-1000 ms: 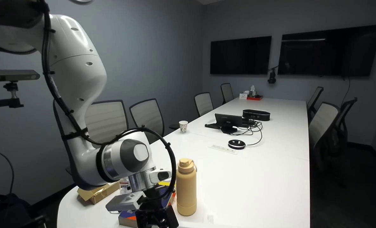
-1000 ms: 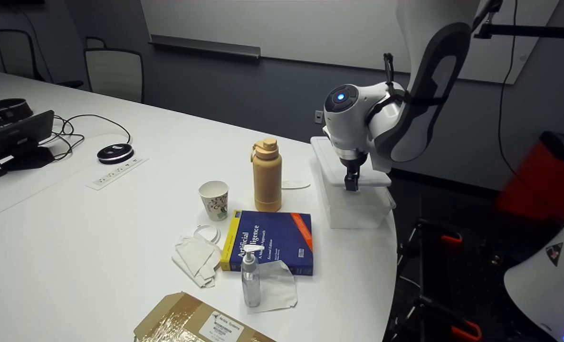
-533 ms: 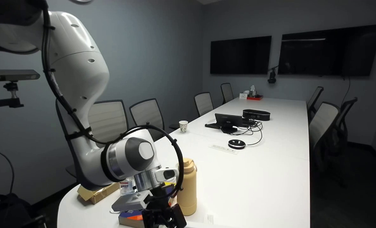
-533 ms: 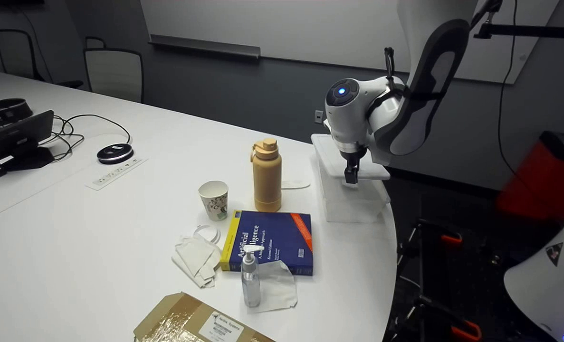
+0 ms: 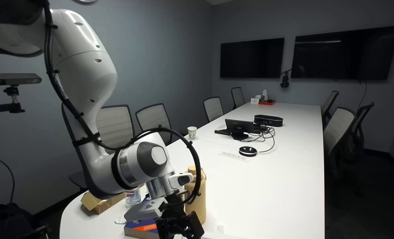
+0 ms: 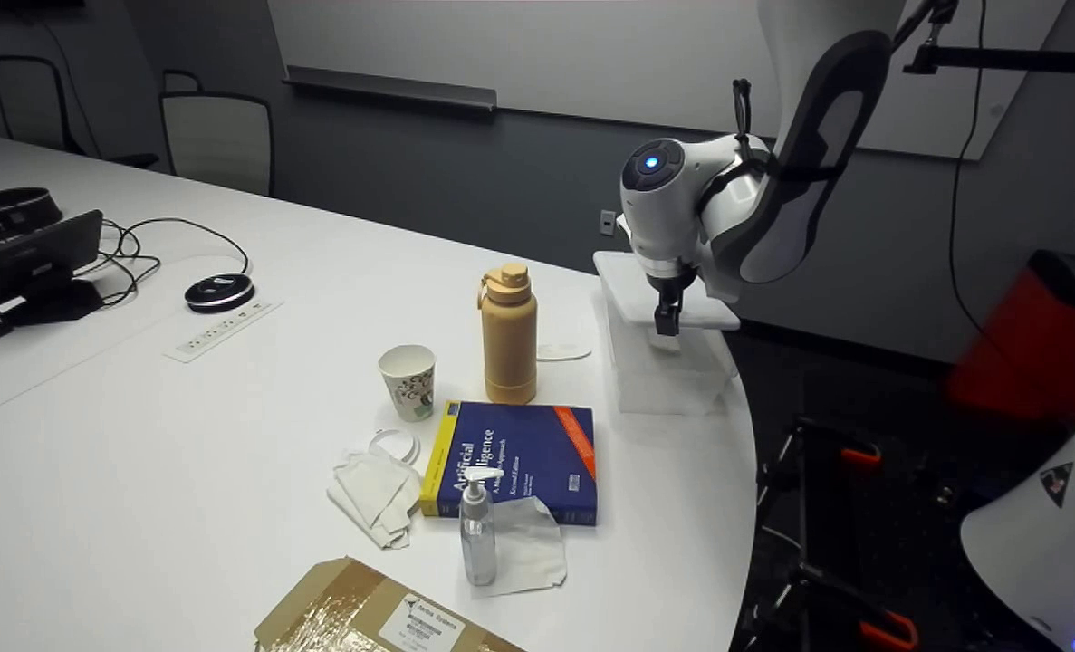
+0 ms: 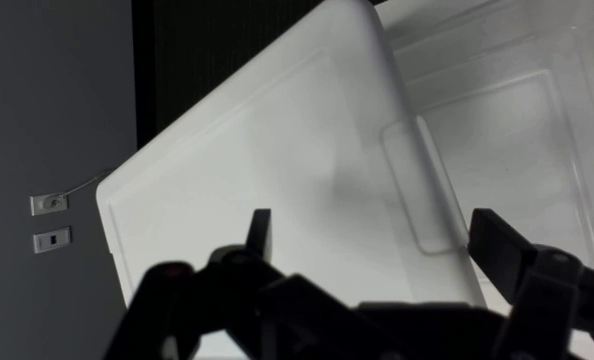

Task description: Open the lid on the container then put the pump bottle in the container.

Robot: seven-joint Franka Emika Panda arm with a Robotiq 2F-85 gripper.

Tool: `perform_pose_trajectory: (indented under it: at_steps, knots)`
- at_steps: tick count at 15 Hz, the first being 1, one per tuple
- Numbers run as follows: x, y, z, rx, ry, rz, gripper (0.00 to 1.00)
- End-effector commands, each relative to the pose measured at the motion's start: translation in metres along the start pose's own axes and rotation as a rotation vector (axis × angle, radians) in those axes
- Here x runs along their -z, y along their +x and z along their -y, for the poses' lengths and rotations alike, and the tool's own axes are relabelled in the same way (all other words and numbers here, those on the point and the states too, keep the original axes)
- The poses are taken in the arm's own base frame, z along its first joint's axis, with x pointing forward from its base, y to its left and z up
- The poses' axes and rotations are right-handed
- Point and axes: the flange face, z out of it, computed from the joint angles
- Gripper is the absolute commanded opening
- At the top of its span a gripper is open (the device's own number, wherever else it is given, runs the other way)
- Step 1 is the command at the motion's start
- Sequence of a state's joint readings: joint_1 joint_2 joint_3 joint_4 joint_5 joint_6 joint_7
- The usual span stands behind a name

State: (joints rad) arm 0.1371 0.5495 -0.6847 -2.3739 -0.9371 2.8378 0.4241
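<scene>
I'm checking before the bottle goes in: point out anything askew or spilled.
The white lid is askew over the translucent container: in the wrist view, the container's inside shows uncovered past the lid's edge. No spill is visible.

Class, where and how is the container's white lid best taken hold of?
Probably pinch the white lid, top and underside, at the moulded tab on its edge, coming from the side away from the wall. That edge looks slim; the broad top shows no knob.
</scene>
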Motion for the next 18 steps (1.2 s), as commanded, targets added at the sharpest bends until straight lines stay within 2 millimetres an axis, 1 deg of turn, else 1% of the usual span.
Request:
perform_pose_trajectory:
  at_steps: [1, 6, 8, 11, 16, 18]
  knots:
    - [0.000, 0.003, -0.005, -0.004, -0.023, -0.014, 1.00]
    - [0.004, 0.003, -0.010, -0.013, -0.026, -0.023, 1.00]
    - [0.006, 0.003, -0.006, -0.003, -0.023, -0.027, 1.00]
    - [0.014, 0.002, -0.002, 0.004, 0.009, -0.045, 1.00]
    - [0.039, 0.006, 0.010, 0.041, 0.112, -0.107, 1.00]
    - [0.052, 0.007, 0.015, 0.066, 0.172, -0.135, 1.00]
